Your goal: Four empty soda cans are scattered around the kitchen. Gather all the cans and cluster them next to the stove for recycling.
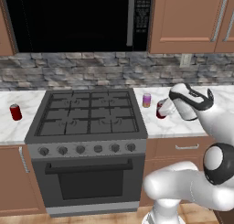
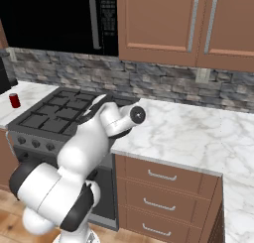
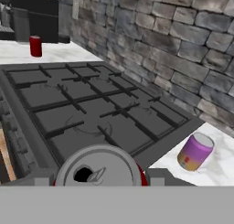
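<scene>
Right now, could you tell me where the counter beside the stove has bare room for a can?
Bare marble runs right of the purple-pink can, toward the wall outlet. The strip between that can and the dark grey gas stove is narrow.

Readable text: none in any view.
Black microwave (image 1: 73,19) control panel: pale marks, too small to read.
Red soda can (image 3: 98,168) between the jaws: plain silvery top, no lettering.
Purple-pink soda can (image 3: 195,152) right of the jaws: no label legible.

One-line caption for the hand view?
Claw shut on red can at stove edge, purple can beside.
</scene>
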